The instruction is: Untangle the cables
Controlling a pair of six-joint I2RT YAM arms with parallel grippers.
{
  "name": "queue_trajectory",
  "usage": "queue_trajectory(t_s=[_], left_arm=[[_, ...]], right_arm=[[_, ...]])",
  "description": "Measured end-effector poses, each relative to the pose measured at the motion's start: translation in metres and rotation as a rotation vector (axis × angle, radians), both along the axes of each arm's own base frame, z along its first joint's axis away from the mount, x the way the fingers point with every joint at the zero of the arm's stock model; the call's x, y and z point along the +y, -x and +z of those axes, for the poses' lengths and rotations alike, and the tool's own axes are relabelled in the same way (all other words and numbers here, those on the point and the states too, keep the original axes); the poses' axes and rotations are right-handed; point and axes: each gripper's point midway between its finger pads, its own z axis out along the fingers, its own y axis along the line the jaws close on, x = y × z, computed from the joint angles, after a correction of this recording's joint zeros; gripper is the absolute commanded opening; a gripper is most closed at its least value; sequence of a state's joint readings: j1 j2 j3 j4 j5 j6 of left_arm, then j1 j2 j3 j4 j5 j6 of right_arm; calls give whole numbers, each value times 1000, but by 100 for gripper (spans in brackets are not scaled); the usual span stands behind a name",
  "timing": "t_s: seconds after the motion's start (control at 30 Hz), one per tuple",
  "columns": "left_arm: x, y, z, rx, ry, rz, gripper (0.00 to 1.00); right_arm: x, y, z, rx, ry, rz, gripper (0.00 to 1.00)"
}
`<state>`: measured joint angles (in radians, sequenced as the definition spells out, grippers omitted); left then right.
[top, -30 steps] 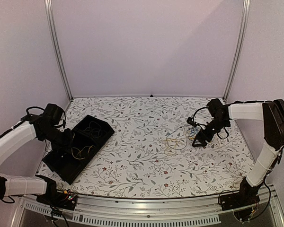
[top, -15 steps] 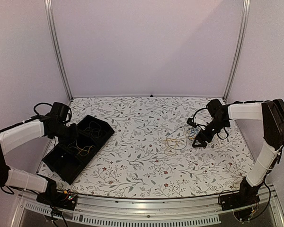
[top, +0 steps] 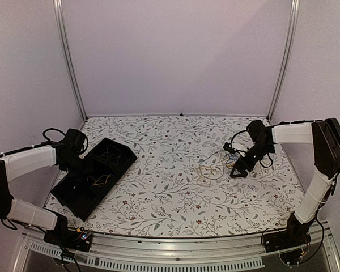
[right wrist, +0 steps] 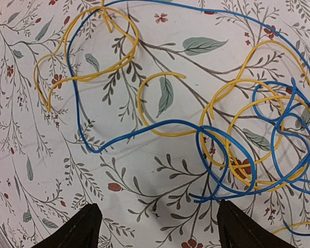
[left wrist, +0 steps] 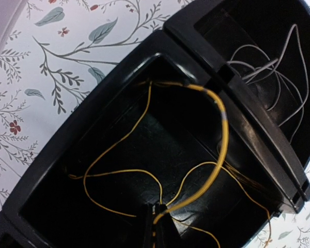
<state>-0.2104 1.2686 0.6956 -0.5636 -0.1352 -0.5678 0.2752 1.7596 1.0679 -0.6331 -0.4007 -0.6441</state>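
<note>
Sorting under way: my left fingers [left wrist: 155,225] are clenched on one yellow cable [left wrist: 225,132], holding its end over the middle compartment of the black tray [left wrist: 263,139], where most of its loops lie. A pale thin wire [left wrist: 256,65] sits in the compartment next to it. Well to the right of the tray, on the floral tabletop [top: 170,187], my right fingers [top: 238,170] hang spread wide and empty over the knot of blue and yellow cables [right wrist: 248,150]. My reading is that one strand is being delivered and the rest await separation. Next I should let the yellow drop into the tray, then close the right fingers on a single blue run and lift it without dragging the yellow loops along. No brand, label or writing is legible anywhere.
</note>
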Motion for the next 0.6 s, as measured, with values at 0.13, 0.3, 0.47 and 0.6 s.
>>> queue_trajectory(t_s=[0.13, 0.3, 0.47, 0.6], left_arm=[[-1, 3, 0, 16, 3, -12, 25], [-4, 2, 20, 14, 15, -26, 47], [-5, -7, 74, -95, 28, -24, 51], [-3, -14, 113, -183, 29, -15, 50]], right_arm=[[0, 0, 0, 1, 0, 0, 81], [1, 1, 0, 3, 1, 3, 81], [2, 2, 0, 3, 1, 7, 81], [2, 2, 0, 3, 1, 8, 81]])
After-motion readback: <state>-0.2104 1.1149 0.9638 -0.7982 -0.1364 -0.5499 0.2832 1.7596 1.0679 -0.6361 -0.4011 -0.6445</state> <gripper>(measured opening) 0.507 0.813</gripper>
